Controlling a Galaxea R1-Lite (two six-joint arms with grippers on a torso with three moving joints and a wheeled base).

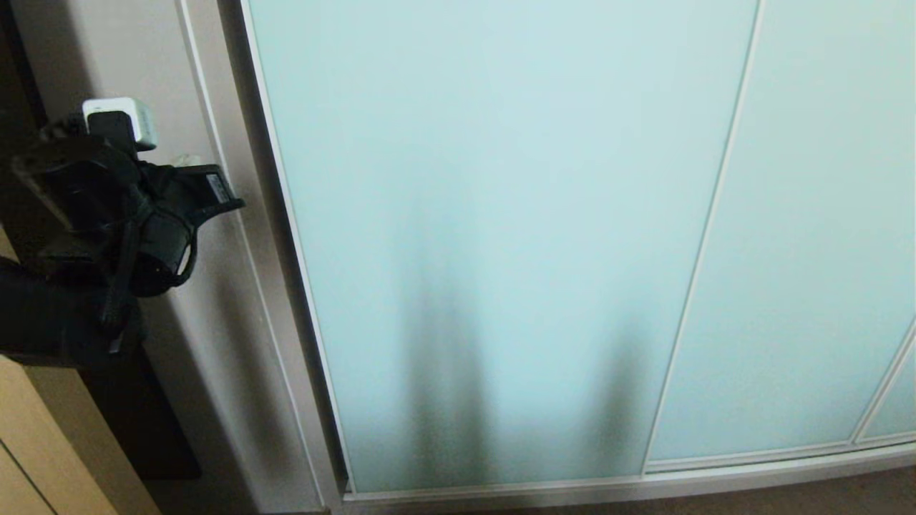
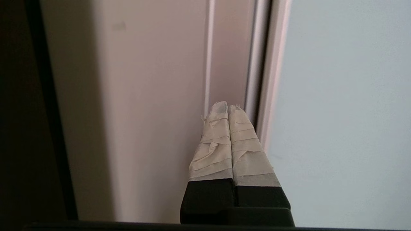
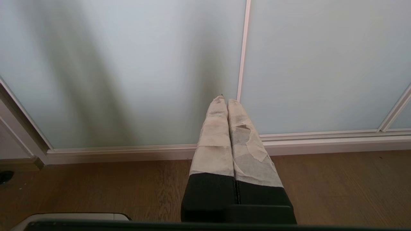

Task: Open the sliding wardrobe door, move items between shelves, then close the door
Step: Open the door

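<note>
The sliding wardrobe door (image 1: 486,214) is a frosted aqua glass panel in a slim pale frame, and it stands closed, with a second like panel (image 1: 809,214) to its right. My left arm (image 1: 107,214) is raised at the far left. Its left gripper (image 2: 228,106) is shut and empty, with the taped fingertips in front of the white side panel (image 2: 144,112) just beside the door's (image 2: 340,112) frame edge. The right gripper (image 3: 227,100) is shut and empty. It hangs low and points at the bottom of the door (image 3: 128,64). The items and the shelves are hidden behind the glass.
A pale bottom track (image 3: 321,142) runs along the wooden floor (image 3: 96,186). Left of the side panel (image 1: 215,322) lies a dark gap (image 1: 136,422), then light wooden furniture (image 1: 43,443). A corner of my base (image 3: 74,216) shows low down.
</note>
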